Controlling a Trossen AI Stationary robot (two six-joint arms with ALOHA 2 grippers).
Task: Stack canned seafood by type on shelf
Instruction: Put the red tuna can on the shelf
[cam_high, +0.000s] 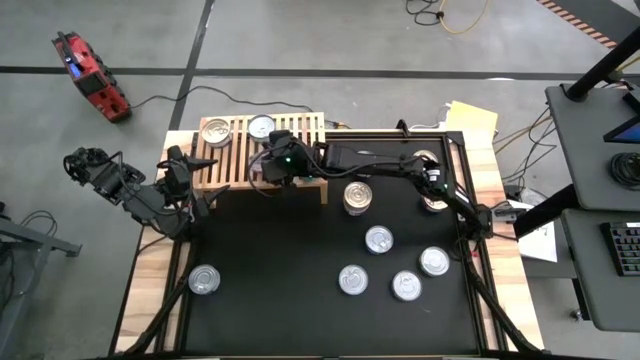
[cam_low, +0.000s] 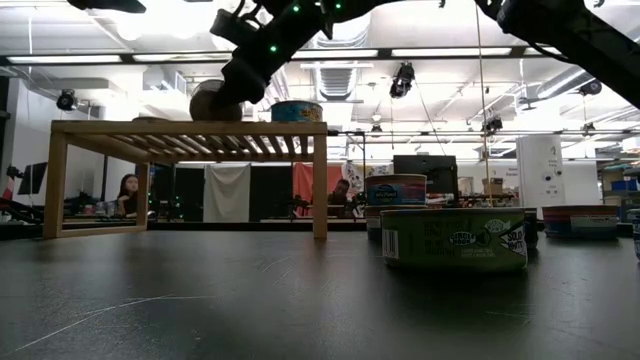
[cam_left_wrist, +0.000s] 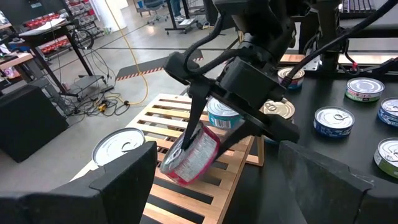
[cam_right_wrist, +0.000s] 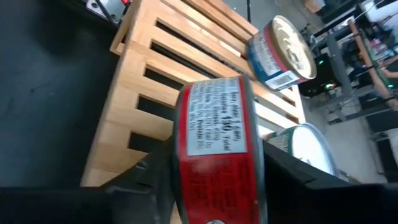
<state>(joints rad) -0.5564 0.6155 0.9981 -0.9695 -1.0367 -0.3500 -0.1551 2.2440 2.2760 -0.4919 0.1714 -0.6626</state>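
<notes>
Right hand (cam_left_wrist: 205, 134) of mine clamps a red-labelled tin (cam_left_wrist: 189, 155) by its rims, tilted over the shelf (cam_left_wrist: 186, 186); rigid, slick metal, likely to roll.

**Where the cans and the shelf stand**

The shelf (cam_high: 262, 150) stands at the far left part of the table (cam_high: 260, 290). On its slats are three cans, two of them side by side, one (cam_high: 215, 131) left of the other (cam_high: 262, 127). The right gripper (cam_left_wrist: 205, 140) is above the shelf front and has a tilted can (cam_left_wrist: 189, 155) between its fingers. At least seven cans lie on the table right of the shelf (one (cam_high: 357, 196) nearest to it). A single can (cam_high: 204, 279) lies at the near left. The left gripper (cam_high: 185, 180) waits just left of the shelf.
</notes>
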